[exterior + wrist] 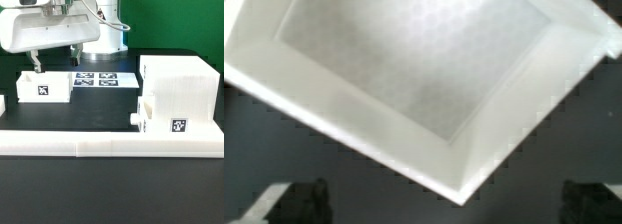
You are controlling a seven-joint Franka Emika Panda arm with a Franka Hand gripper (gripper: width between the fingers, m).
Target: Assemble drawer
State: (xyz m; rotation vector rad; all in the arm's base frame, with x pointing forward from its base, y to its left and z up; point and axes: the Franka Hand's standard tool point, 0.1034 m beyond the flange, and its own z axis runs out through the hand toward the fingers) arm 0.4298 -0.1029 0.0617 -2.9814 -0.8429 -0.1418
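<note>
A small open-top white drawer tray (42,88) with a square marker on its front stands at the exterior view's left. My gripper (56,60) hangs just above it, open and empty. In the wrist view the tray's hollow inside (420,80) fills the picture, with one corner pointing between my dark fingers (292,203); the gripper (441,205) holds nothing. The tall boxy drawer shell (178,90) stands at the exterior view's right, against the rail, with a marker low on its front and a small knob (135,117) on its side.
The marker board (105,78) lies flat between the tray and the shell. A long low white rail (100,146) runs across the middle of the black table. Another white piece (3,103) shows at the far left edge.
</note>
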